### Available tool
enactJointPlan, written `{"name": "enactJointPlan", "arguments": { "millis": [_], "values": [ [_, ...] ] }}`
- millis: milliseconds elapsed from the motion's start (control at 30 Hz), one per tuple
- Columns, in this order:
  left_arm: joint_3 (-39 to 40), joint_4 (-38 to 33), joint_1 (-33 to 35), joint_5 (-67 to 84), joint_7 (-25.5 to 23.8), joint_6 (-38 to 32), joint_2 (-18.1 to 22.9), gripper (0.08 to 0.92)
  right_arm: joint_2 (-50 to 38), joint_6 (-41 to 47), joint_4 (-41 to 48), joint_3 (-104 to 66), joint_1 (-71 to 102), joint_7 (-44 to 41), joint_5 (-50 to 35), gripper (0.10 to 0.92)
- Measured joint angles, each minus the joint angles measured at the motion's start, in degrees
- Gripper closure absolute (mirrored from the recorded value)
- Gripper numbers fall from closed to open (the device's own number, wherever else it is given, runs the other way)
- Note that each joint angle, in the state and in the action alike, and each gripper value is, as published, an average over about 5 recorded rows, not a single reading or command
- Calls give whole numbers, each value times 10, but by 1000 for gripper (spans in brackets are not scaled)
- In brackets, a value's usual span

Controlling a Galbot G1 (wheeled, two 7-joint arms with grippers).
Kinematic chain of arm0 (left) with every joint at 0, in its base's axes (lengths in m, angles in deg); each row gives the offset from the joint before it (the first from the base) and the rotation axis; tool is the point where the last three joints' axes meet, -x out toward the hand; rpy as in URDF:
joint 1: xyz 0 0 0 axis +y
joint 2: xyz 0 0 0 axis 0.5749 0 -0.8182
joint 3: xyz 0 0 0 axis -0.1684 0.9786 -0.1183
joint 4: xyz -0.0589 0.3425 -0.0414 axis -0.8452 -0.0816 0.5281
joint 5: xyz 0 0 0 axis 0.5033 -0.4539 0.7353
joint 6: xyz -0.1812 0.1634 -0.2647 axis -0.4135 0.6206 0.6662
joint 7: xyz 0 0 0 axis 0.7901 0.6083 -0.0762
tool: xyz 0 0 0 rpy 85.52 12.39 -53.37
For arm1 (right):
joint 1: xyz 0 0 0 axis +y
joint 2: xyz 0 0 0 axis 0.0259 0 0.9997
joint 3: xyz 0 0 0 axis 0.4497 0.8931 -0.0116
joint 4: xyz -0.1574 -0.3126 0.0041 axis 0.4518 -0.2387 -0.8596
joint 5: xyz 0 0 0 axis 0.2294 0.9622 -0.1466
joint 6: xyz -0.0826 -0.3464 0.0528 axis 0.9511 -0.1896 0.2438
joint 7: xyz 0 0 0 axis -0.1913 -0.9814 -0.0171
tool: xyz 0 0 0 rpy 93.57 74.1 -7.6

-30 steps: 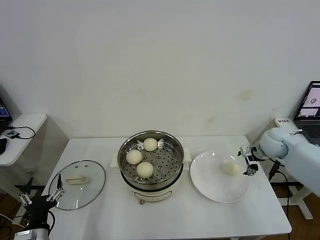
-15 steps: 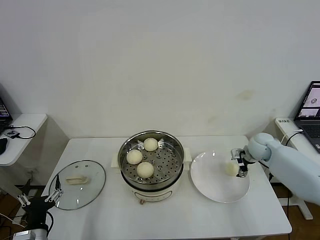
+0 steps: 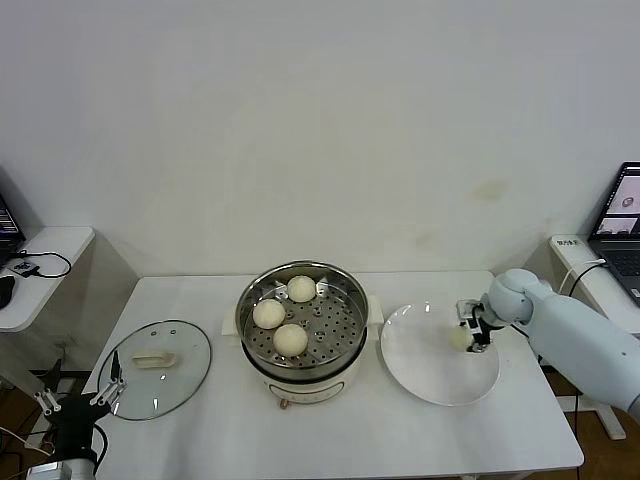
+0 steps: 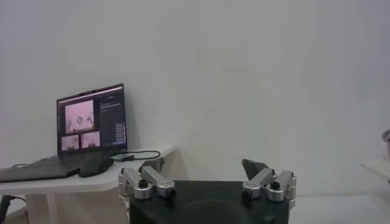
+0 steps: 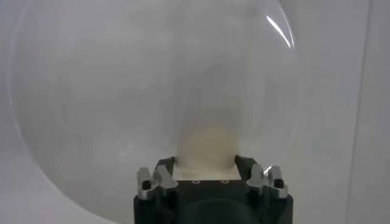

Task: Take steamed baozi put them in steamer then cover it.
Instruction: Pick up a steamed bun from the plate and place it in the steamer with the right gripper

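Note:
Three cream-white baozi (image 3: 289,339) lie on the perforated tray of the steel steamer (image 3: 302,322) at the table's middle. A fourth baozi (image 3: 459,339) rests on the white plate (image 3: 438,368) to the right. My right gripper (image 3: 466,327) is down on the plate with this baozi (image 5: 206,148) between its fingers (image 5: 166,172), which are closing on it. The glass cover (image 3: 155,367) with its cream handle lies flat on the table to the left. My left gripper (image 3: 78,404) hangs open and empty above the table's front left corner.
A side table (image 3: 40,262) with cables stands at the far left. A laptop (image 3: 622,218) sits on a stand at the far right. The left wrist view shows a second laptop (image 4: 88,132) on a desk.
My right gripper has moved left over the plate and come down around the baozi there. The left arm has barely moved.

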Motion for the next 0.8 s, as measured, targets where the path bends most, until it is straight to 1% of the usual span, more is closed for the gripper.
{"name": "enactJointPlan", "arguments": {
  "millis": [500, 800],
  "values": [
    [3, -4, -1, 0, 0, -2, 0, 177, -27, 9, -29, 16, -34, -14, -21, 511],
    [3, -7, -5, 1, 1, -1, -6, 177, -57, 30, -99, 72, -123, -19, -76, 509]
  ]
}}
